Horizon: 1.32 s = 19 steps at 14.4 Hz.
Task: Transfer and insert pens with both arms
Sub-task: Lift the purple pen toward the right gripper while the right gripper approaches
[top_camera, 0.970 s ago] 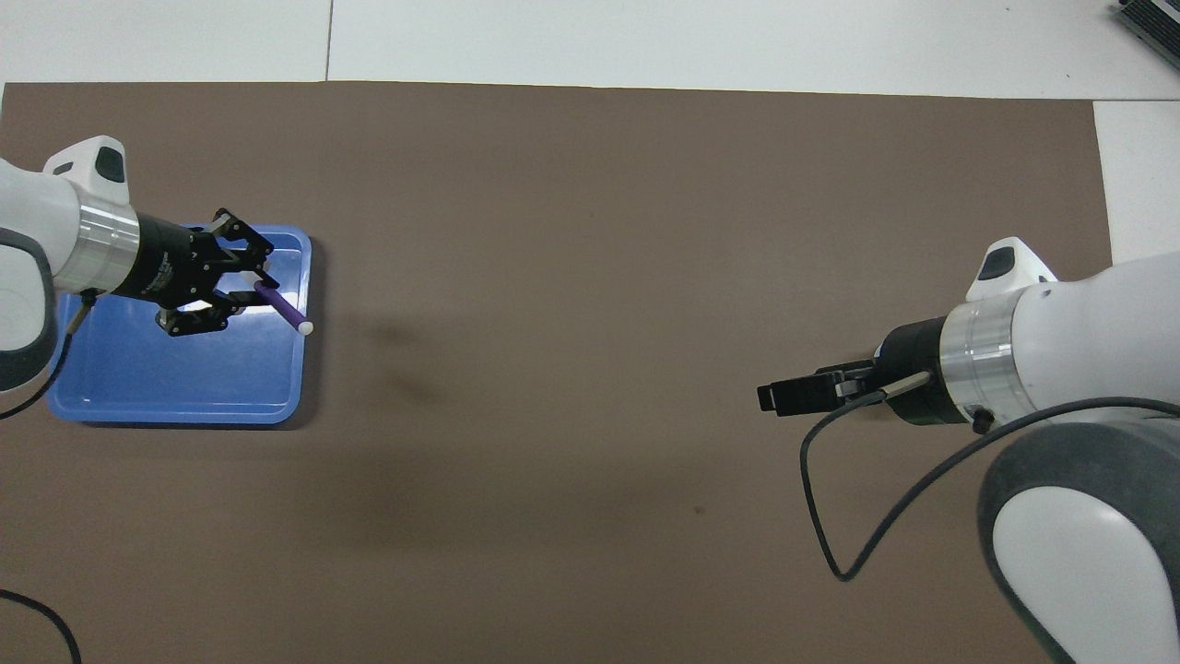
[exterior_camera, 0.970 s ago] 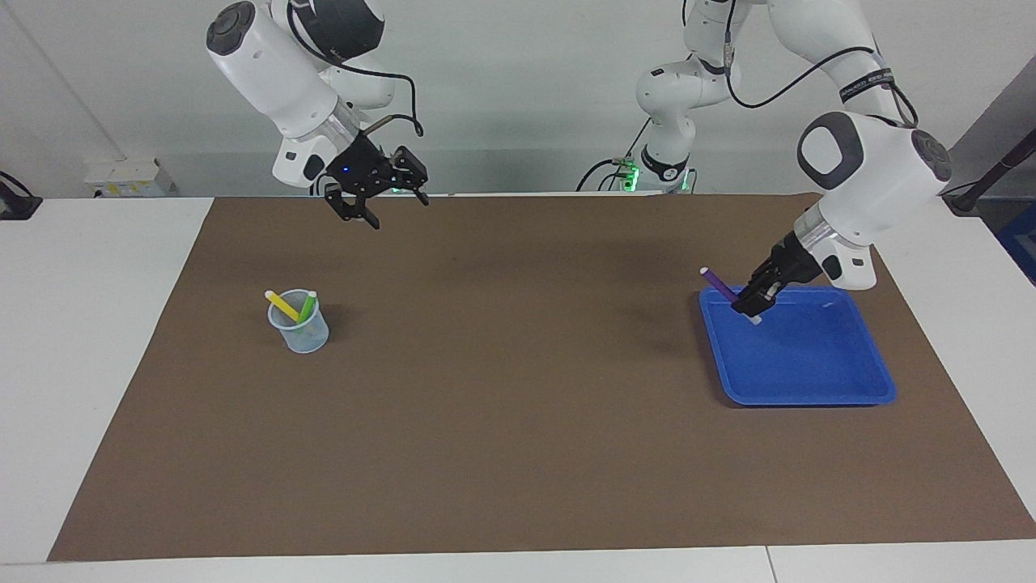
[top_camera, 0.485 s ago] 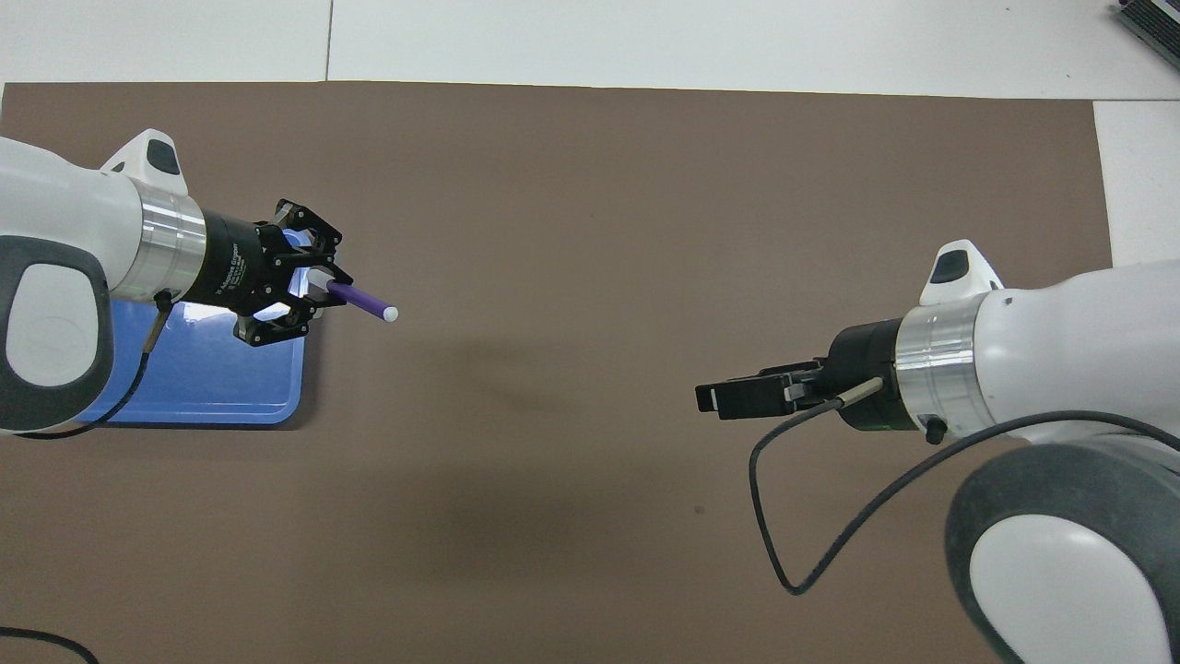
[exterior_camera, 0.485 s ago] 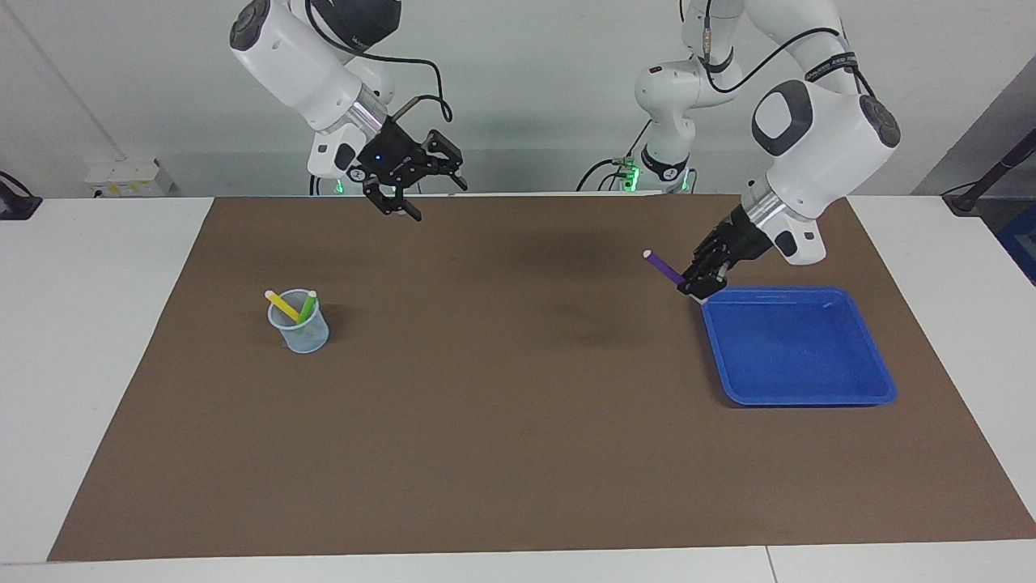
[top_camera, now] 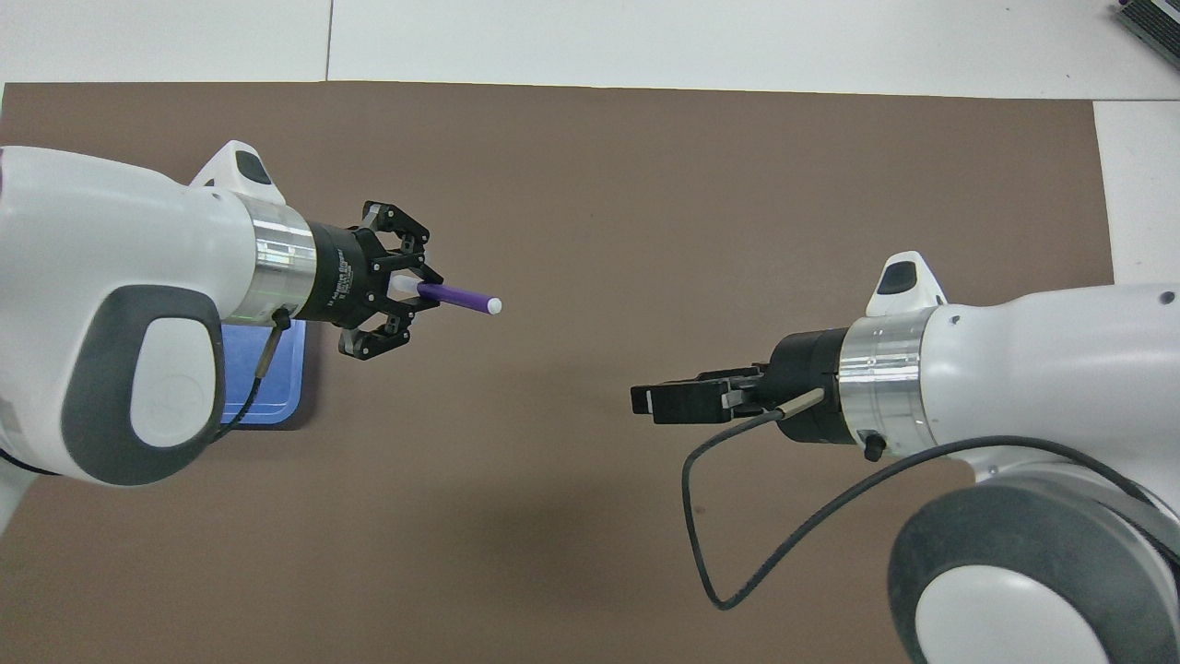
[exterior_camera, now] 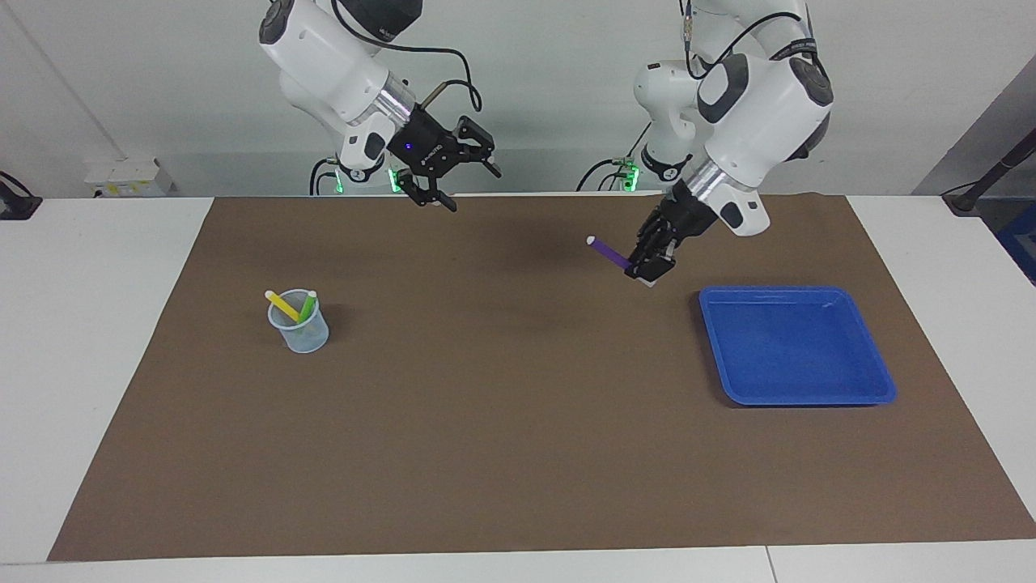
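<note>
Facing view: left arm reaches in from its base, wrist angled down, left gripper (exterior_camera: 647,263) clamped on the purple pen (exterior_camera: 609,253), raised over the brown mat (exterior_camera: 518,453) just off the blue tray (exterior_camera: 797,389). Pen axis slants up, white tip toward the right arm's end. Right gripper (exterior_camera: 460,180) is up near the robots' edge of the mat, fingers spread, nothing in them. Yellow pen (exterior_camera: 282,305) and green pen (exterior_camera: 307,307) stand tilted in the clear cup (exterior_camera: 301,334).

Overhead view: left gripper (top_camera: 410,293) holds the purple pen (top_camera: 456,299) near level, tip aimed at the right gripper (top_camera: 650,403). The two are well apart.
</note>
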Available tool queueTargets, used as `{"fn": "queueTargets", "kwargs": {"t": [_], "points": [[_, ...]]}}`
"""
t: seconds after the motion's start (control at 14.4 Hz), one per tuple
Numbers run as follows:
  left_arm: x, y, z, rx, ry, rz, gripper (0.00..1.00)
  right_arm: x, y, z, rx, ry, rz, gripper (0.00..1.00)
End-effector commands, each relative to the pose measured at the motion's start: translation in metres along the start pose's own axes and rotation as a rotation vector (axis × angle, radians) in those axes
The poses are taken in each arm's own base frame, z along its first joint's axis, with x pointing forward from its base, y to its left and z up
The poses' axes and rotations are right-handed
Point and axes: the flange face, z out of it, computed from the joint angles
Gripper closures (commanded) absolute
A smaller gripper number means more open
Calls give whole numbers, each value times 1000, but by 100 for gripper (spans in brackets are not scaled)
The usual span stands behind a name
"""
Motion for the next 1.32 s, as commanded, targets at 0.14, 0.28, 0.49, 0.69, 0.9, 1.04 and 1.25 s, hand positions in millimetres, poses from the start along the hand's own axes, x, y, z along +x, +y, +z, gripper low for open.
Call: {"fn": "queueTargets", "kwargs": {"t": [0.14,0.28,0.49,0.69,0.9,1.04,1.25], "points": [[-26,-4,5,-34,-14,-56,100,-2,-10,7,26,27,28,7],[-34,-6,2,-37,-16,-62,100,-1,-11,6,26,35,38,10],[-53,-12,2,-26,-22,-56,100,0,-21,15,30,76,46,10],[-83,-22,3,-15,-33,-62,100,-2,-30,21,35,93,57,10],[-92,-26,5,-8,-36,-49,100,-1,-28,25,34,86,62,12],[-97,-30,8,2,-36,-38,100,-2,-28,25,33,85,59,27],[-100,-37,8,20,-31,-25,100,-2,-28,25,33,86,57,50]]}}
